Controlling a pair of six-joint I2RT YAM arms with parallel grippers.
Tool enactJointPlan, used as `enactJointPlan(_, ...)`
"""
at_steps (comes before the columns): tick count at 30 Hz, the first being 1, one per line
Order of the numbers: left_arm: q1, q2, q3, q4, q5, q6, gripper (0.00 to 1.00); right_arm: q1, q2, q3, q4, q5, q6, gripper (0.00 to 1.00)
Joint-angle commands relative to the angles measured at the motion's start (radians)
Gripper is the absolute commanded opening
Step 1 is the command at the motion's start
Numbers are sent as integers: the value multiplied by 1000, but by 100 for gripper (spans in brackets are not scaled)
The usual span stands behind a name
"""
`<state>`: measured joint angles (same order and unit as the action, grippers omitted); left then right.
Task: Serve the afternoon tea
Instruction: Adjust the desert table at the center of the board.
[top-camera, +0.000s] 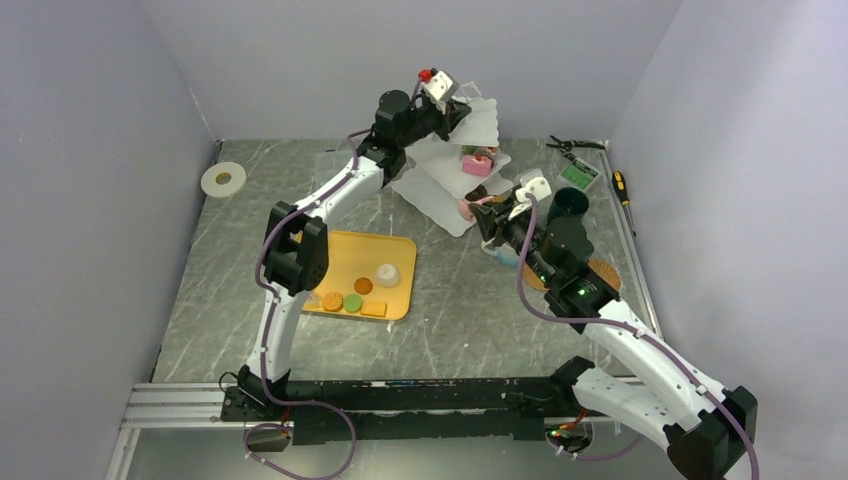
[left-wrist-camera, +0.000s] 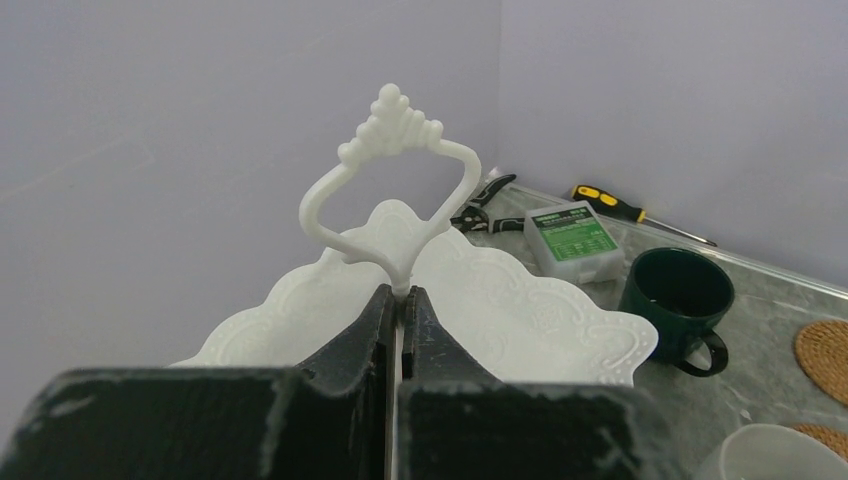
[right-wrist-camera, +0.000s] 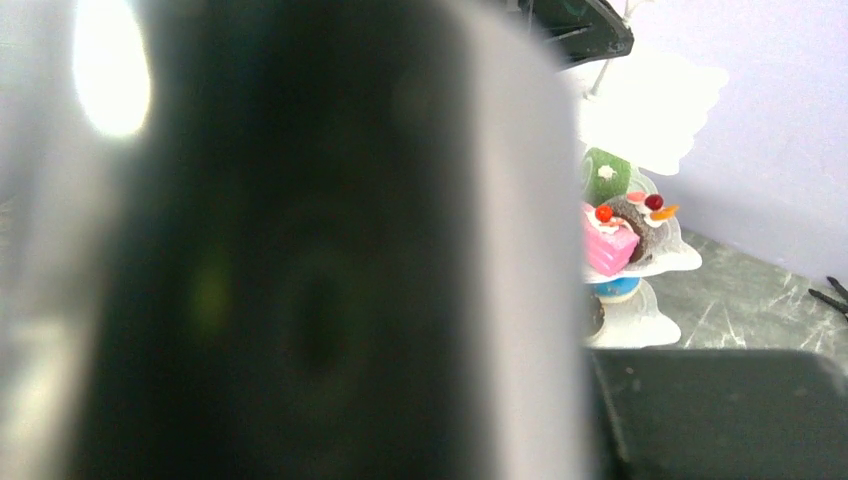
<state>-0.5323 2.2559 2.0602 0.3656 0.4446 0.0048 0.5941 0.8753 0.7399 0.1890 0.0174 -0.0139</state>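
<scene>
My left hand (left-wrist-camera: 403, 300) pinched the stem of the white three-tier scalloped stand (left-wrist-camera: 540, 315), colourful toy pastries (right-wrist-camera: 610, 245) on its lower tiers. I judged that keeping it level mattered. Right hand's (top-camera: 492, 213) grip: couldn't tell.

Light: even, soft; faint shadows are cast on the grey marbled table (top-camera: 450, 300).
Blur: the right wrist view is filled by a dark unfocused mass (right-wrist-camera: 300, 280).
Glare: a white patch is seen at its upper left.
</scene>
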Motion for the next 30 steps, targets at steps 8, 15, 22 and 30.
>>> enactJointPlan(8, -67, -168, -35, 97, -282, 138, 3, -3, -32, 24, 17, -1, 6, 39)
enactJointPlan(15, -87, -206, -72, 71, -366, 133, 3, -3, -35, 22, 18, -13, 12, 39)
enactJointPlan(22, -90, -234, -106, 42, -425, 85, 3, -4, -22, 24, 21, -13, 12, 39)
enactJointPlan(30, -87, -297, -238, 74, -443, 29, 16, -3, -18, 20, 19, -13, 12, 40)
